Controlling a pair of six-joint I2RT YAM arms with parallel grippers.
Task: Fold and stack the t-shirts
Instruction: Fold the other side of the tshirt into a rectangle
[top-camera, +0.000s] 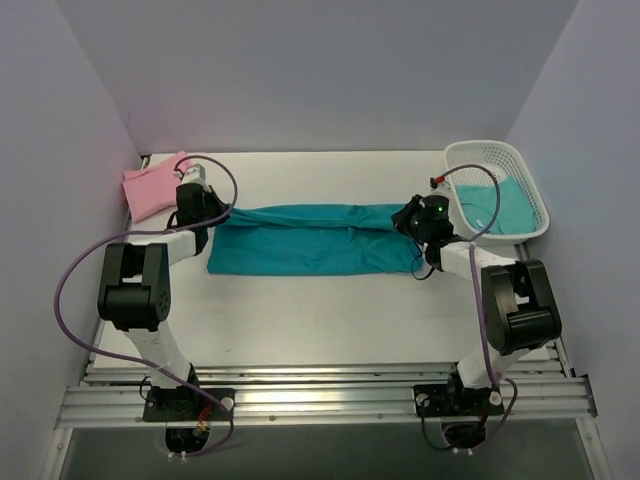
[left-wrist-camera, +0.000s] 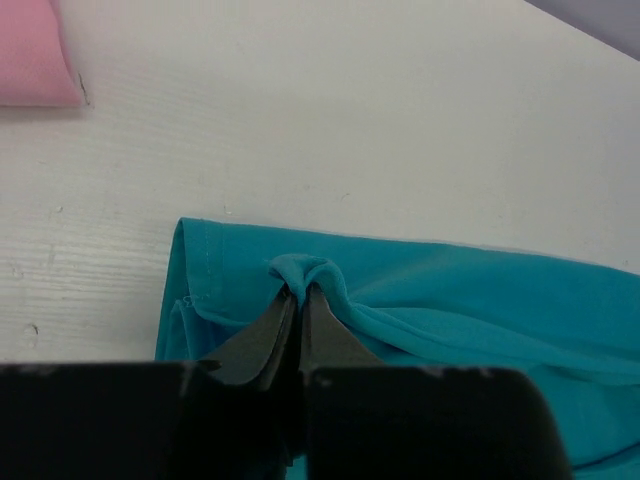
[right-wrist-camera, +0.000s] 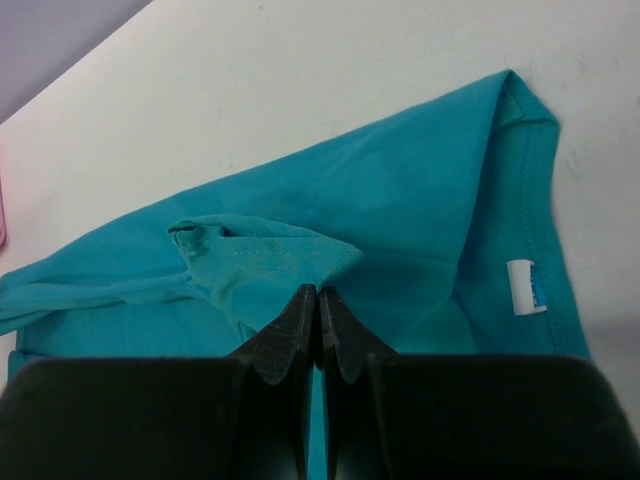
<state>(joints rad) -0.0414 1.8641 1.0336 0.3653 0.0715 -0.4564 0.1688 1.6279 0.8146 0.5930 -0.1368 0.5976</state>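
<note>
From above, we see the teal t-shirt (top-camera: 315, 238) stretched as a long band across the table (top-camera: 300, 320); in the left wrist view the left gripper (left-wrist-camera: 297, 296) is clenched on a ridge of its cloth, and in the right wrist view the right gripper (right-wrist-camera: 318, 293) pinches another raised fold.

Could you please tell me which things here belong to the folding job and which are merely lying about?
Job: spread teal shirt, pinched at its ends by the left gripper and right gripper; pink shirt, folded, far left; basket's teal shirt.
Lying about: basket; table.
</note>
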